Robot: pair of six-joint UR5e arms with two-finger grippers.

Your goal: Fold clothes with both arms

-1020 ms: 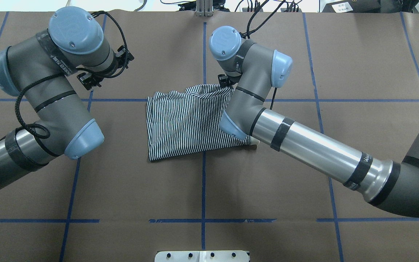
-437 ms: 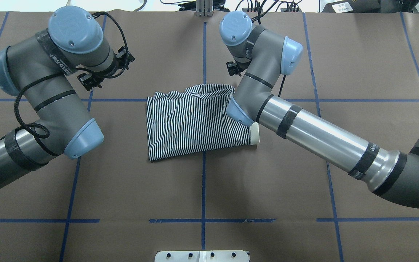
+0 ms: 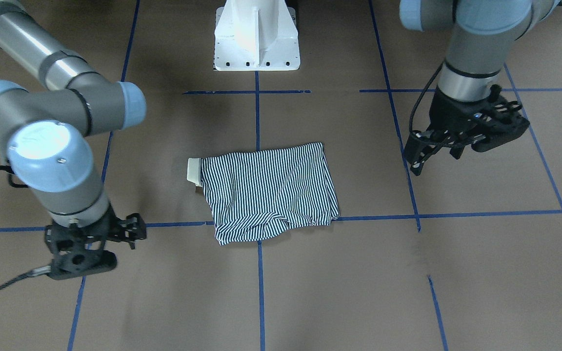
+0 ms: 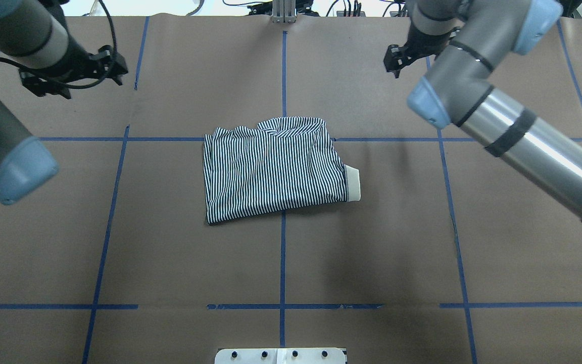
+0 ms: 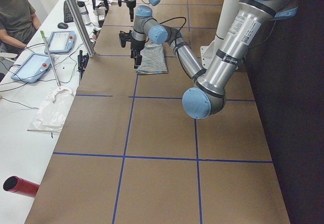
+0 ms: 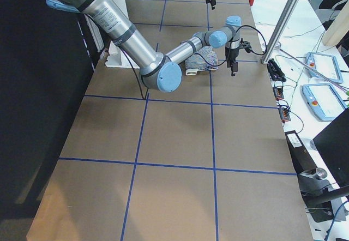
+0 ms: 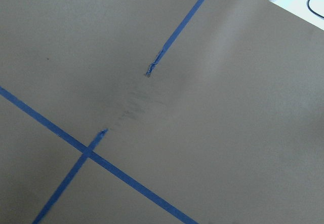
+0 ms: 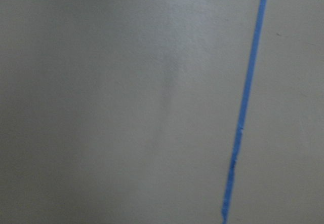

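The thin-striped navy-and-white polo shirt lies folded into a soft, roughly rectangular packet at the middle of the brown paper-covered worktop, its long axis running across the robot from left to right; the cloth looks limp and light, smooth over the near part and rumpled into loose ridges along the far edge; its cream collar, a plainer and stiffer-looking band, pokes out at the robot's right end; the black two-finger right gripper hangs beyond the far right corner, apart from the cloth, seemingly parted and empty; the black two-finger left gripper hangs beyond the far left corner, likewise seemingly parted and empty, and somewhat farther off; so any tidying of the rumpled edge looks likelier to fall to the right arm; the paper is matt, crossed by blue tape lines.
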